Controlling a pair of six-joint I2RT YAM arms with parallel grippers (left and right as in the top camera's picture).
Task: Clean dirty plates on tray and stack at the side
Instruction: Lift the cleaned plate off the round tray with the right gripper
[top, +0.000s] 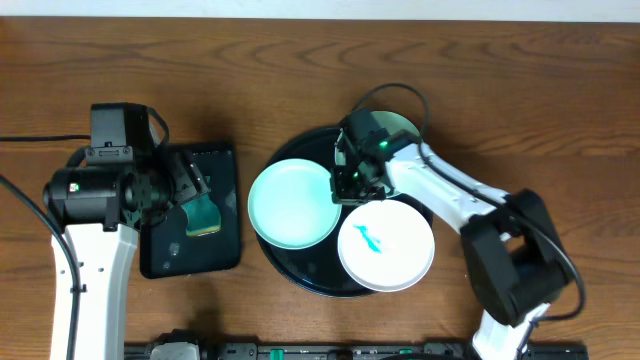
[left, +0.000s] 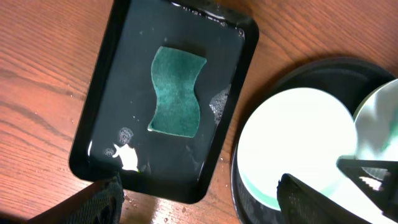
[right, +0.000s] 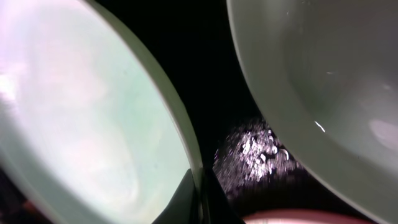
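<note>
While the left gripper (left: 202, 198) hangs above the sponge (left: 177, 93), its fingers are spread wide and hold nothing. The green sponge lies flat in the wet rectangular tray (left: 106, 81), apart from both fingers.

Two plates sit on the round tray (top: 300, 275), and the right gripper holds the mint plate up over it:
- The mint plate (top: 290, 203) is over the left half. No smear shows on its face.
- The white plate (top: 385, 243) occupies the front right. The teal smear (top: 369, 240) is at its centre.
- The rear plate (top: 400, 125) is mostly hidden under the right arm, so its condition cannot be determined.

No plate stands on the table (top: 500, 80) beside the round tray.

The right gripper (top: 350, 183) is positioned at the right rim of the mint plate. In the right wrist view a dark finger lies against that rim, with wet black tray floor between this plate and its neighbour. The fingers are clamped on the rim.

Step in hand, as judged: transfer of the mint plate, which looks clean, from the round tray to the stacking spot. Cleaning of the white plate remains outstanding.

Requirements for the next move:
1. Keep a firm pinch on the thin, wet rim.
2. Lift clear of the raised tray edge and of the white plate, which lies just beside it.
3. Lower the left gripper squarely over the sponge and close across its narrow waist.
</note>
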